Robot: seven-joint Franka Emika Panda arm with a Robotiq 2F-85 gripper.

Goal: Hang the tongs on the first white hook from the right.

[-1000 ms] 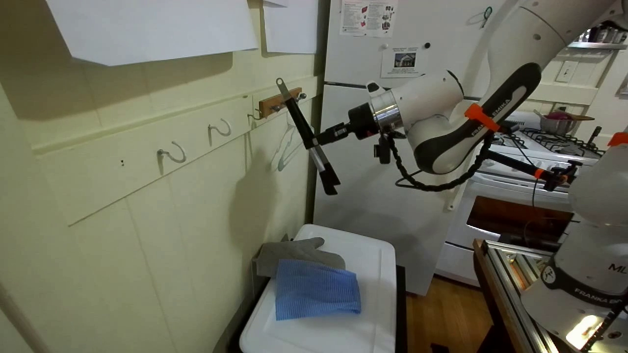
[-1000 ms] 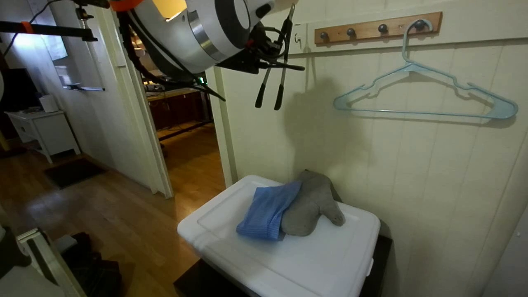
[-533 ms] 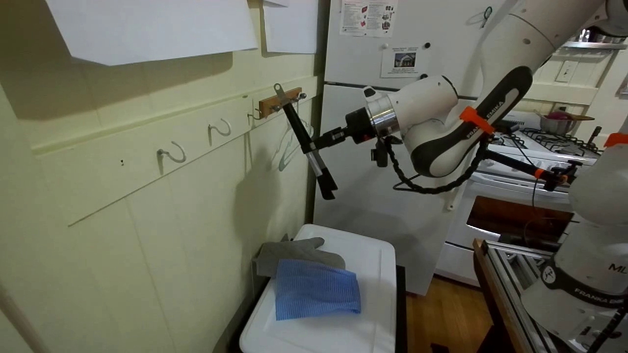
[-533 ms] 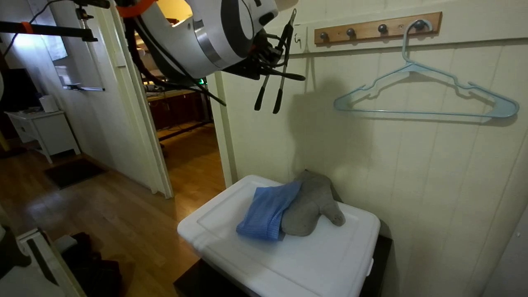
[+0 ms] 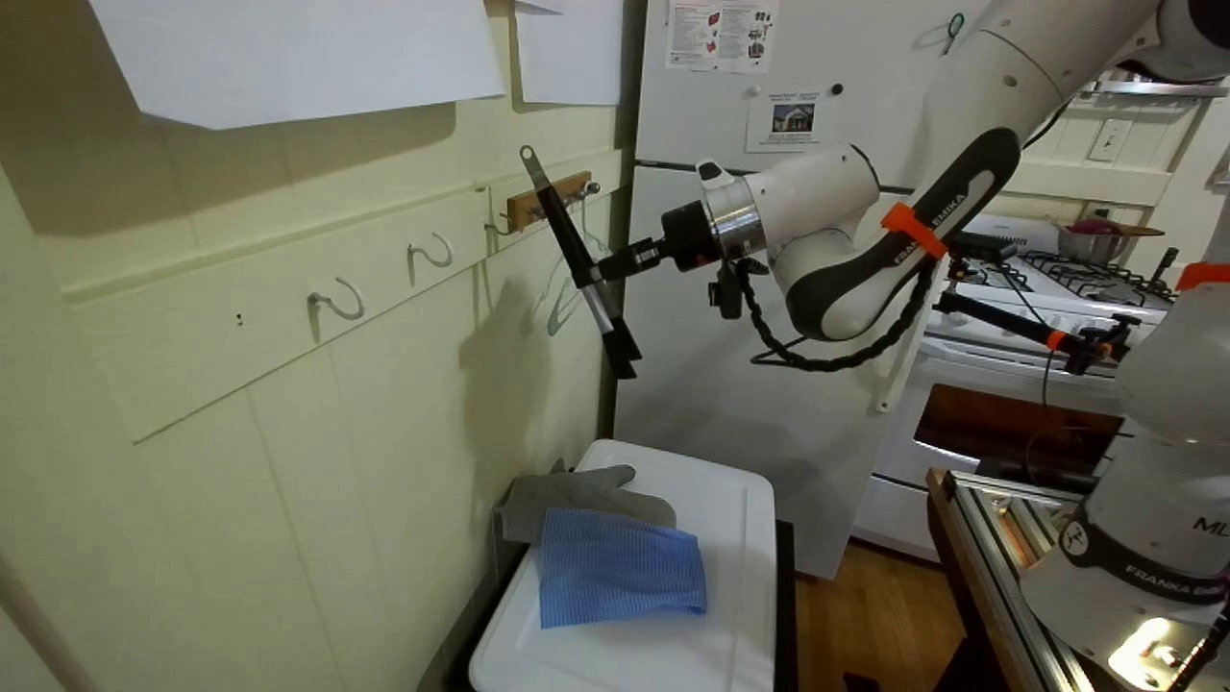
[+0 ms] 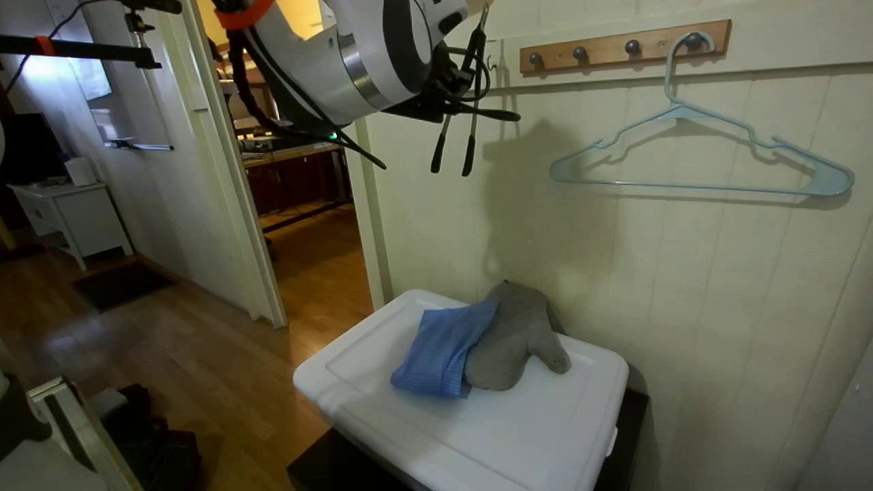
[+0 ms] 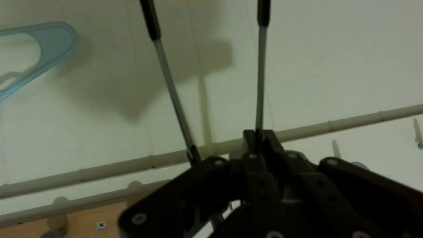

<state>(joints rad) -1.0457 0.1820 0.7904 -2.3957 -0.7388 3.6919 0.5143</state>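
Wrist view: hand (image 7: 259, 135), gripping one arm of black tongs (image 7: 261, 76); second arm outside the grip.
Tongs tilted, apart from wall (image 7: 330, 66) behind; mounted there, in an exterior view: white hooks (image 5: 448, 257), then wooden bar (image 5: 524, 210).

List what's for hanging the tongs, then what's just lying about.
For the job:
tongs
pincer, holding them
white hook nearest the wooden bar

Not part of it:
blue cloth, on white lid
grey mitt, likewise
blue hanger, on the bar
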